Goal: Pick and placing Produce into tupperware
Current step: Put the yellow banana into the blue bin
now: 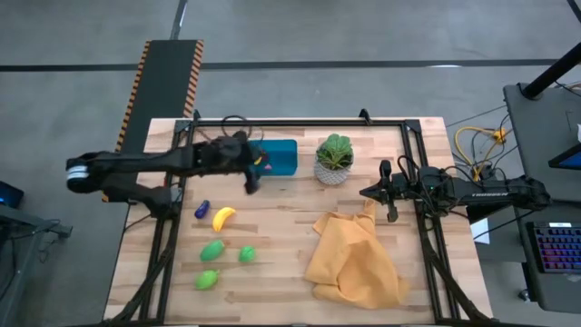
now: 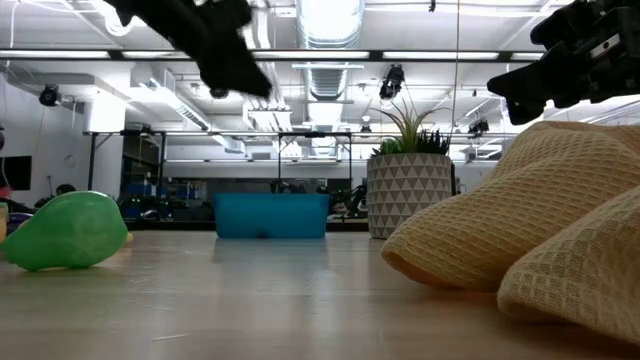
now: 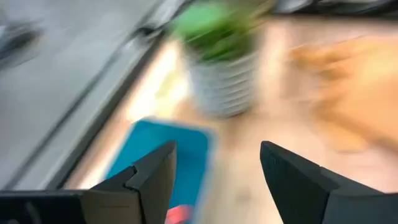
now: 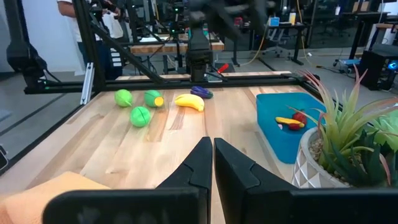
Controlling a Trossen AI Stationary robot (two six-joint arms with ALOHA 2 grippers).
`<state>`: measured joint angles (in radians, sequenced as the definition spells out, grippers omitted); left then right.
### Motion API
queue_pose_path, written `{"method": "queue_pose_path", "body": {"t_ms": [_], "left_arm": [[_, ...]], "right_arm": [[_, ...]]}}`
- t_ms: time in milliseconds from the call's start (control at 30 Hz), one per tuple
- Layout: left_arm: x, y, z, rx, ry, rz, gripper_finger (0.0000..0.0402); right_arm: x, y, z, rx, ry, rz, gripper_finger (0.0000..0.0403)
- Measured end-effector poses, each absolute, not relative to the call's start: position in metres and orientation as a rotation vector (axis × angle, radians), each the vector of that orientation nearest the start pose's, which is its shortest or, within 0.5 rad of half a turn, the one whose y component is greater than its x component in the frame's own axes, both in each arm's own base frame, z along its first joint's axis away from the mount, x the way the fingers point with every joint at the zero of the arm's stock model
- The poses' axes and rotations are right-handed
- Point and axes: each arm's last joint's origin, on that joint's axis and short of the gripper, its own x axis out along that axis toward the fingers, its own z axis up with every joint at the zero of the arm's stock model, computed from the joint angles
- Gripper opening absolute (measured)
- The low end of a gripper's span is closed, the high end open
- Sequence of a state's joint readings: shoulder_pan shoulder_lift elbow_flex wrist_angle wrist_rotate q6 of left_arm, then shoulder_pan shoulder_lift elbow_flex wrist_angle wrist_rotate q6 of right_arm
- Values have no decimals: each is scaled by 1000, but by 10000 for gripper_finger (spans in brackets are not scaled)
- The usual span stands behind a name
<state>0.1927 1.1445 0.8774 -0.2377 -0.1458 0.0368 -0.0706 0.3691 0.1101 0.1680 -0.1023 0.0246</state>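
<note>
Left gripper [image 1: 252,174]: hung above the table at the near-left corner of the tupperware [image 1: 281,156], fingers [image 3: 155,180] spread apart and holding nothing.

Purple piece [image 1: 201,209]: lay on the table beside the banana [image 1: 223,217], not yet collected.

Green pieces: three on the table, one [image 1: 212,249] below the banana, one [image 1: 247,254] just beside it, one [image 1: 207,279] nearest the table's front edge.

Tupperware, teal, low-walled: stood at the back of the table, just left of the potted plant [image 1: 335,159]. The right wrist view showed a small yellow piece [image 4: 287,121] and a red piece [image 4: 300,116] lying inside it.

Yellow cloth [image 1: 354,259]: crumpled, front right of the table; not part of the task.

Right gripper [image 1: 391,207]: waited over the cloth's upper edge, fingers pressed together, empty.

Progress, as judged: two small items placed; banana, purple piece and three green pieces remained, so under half done.
</note>
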Motion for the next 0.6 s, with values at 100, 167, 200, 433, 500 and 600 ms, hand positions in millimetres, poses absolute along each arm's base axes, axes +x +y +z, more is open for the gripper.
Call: {"method": "queue_pose_path", "body": {"t_ms": [100,167,200,433,500,600], "left_arm": [[229,33,304,31,431,100,217],[222,23,309,56,366,-43,217],[219,18,311,72,324,-110,217],[201,3,310,140,114,-248,217],[197,3,309,141,107,-246,217],[195,3,311,142,95,-245,217]], "right_arm": [[122,-6,185,32,91,31,9],[122,-6,185,32,91,31,9],[122,-6,185,32,91,31,9],[122,-6,185,33,91,31,9],[122,-6,185,33,91,31,9],[122,-6,185,33,91,31,9]]}}
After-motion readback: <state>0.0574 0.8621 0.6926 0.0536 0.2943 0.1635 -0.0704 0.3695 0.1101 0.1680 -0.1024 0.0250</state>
